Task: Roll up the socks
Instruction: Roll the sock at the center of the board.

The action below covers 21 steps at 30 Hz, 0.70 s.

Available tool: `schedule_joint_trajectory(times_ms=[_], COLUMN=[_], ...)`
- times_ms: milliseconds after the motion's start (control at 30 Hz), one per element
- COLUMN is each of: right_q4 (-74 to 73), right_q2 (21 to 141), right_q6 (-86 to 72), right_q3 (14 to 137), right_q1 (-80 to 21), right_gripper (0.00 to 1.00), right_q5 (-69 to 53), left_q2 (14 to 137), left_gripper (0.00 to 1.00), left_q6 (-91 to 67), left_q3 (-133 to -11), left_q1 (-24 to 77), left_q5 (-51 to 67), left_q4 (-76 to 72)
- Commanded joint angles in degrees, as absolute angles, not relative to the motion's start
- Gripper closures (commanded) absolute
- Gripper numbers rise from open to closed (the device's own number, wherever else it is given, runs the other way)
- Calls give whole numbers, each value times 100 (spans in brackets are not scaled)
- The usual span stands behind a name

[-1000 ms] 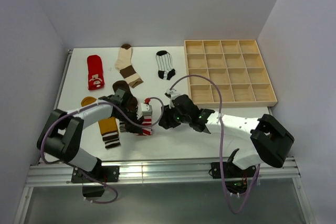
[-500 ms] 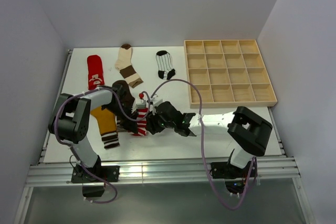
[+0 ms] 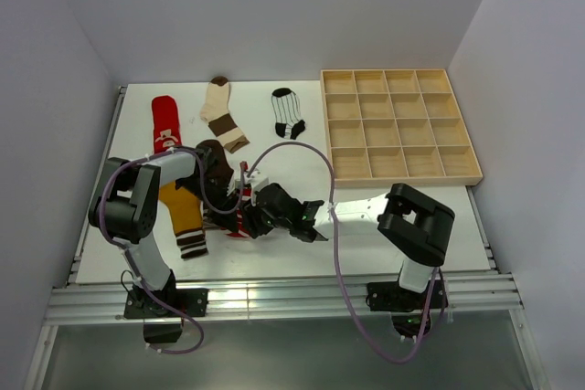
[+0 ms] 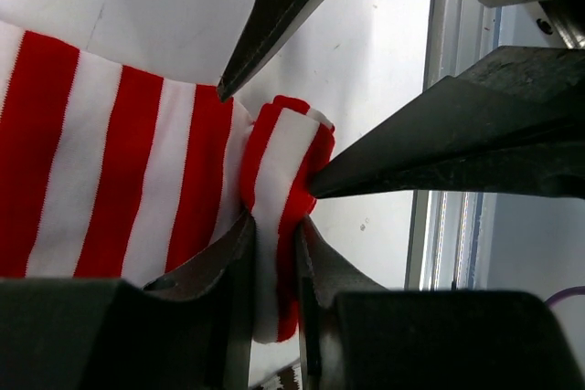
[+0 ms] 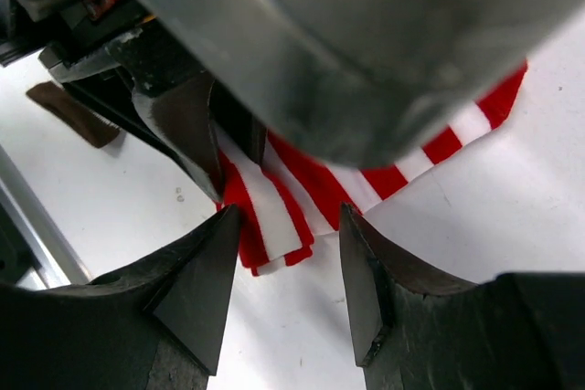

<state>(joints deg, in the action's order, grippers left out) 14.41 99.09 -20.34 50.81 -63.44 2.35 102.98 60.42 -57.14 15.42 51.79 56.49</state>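
Tabletop (image 3: 292,258): left tool (image 4: 272,235) pinches striped sock (image 4: 119,180), right tool (image 5: 288,226) straddling it.

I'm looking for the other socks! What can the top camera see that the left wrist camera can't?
Only the top camera: the wooden tray, red patterned sock, cream-and-brown sock, black-striped white sock and mustard sock. Only the left wrist: the red-white striped sock's folded end pinched in the left claw. Both: that sock and the right claw.
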Motion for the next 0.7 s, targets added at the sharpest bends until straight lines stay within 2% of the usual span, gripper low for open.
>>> schedule_joint_trajectory(times_ms=[0, 667], right_q4=[1767, 1828], right_q2=[10037, 10116], right_q6=[-1617, -1687], right_q3=[5423, 5440], right_q1=[-6662, -6917], right_gripper=[45, 45], right_q5=[202, 26], left_q2=[10371, 10450], left_gripper=[99, 100], left_q6=[5959, 5757], left_q3=[-5915, -5897], left_q1=[1591, 1591], left_q5=[5291, 5212], left_q4=[5801, 5625])
